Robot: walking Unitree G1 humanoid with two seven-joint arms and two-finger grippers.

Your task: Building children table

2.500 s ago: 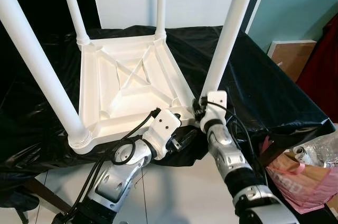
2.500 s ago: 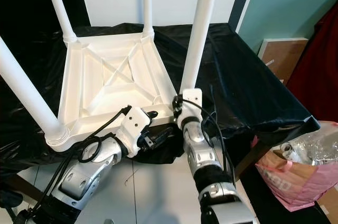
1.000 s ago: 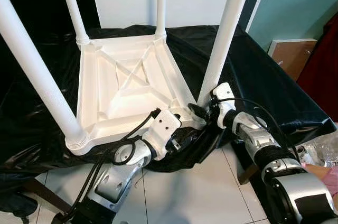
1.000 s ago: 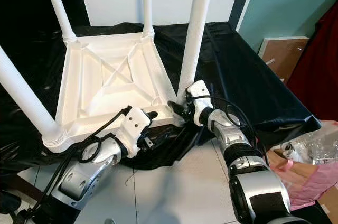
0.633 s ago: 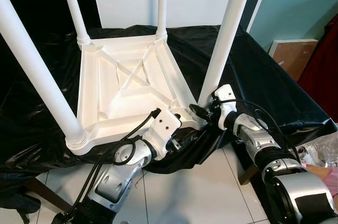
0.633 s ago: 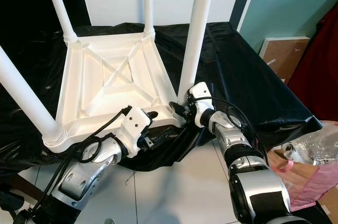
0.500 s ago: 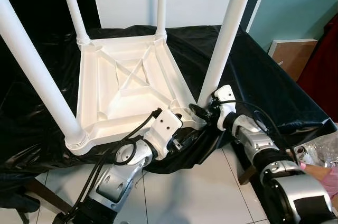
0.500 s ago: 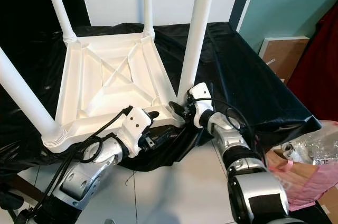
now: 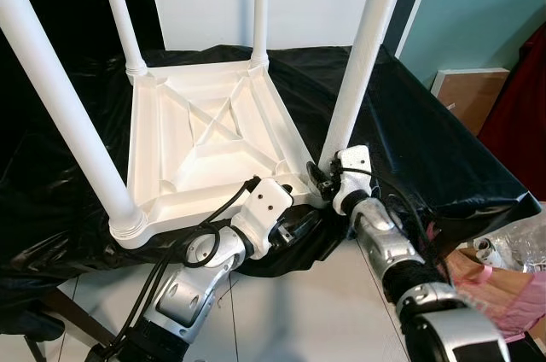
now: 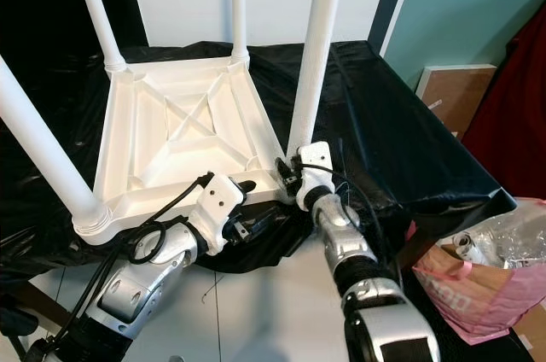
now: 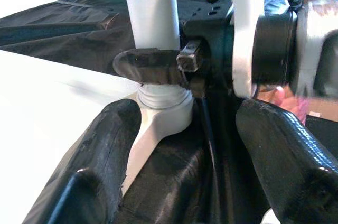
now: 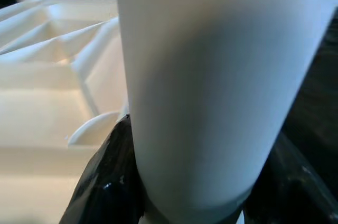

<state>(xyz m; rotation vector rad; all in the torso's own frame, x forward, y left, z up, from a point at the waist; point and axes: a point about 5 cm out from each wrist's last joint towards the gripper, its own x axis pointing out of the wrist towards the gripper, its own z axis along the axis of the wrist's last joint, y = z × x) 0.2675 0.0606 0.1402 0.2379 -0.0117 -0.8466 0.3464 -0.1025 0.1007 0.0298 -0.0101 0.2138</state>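
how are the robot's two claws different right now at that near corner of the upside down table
The right claw is shut around the base of the near right table leg; the left claw is open, holding nothing. The right claw sits at the leg's socket; the left claw sits lower, at the tabletop edge. Both meet at one corner.

Obstacles: four upright legs [image 9: 365, 55] at tabletop [image 9: 205, 144] corners. Free: ribbed centre; black sheet [image 9: 435, 148] at frame right.
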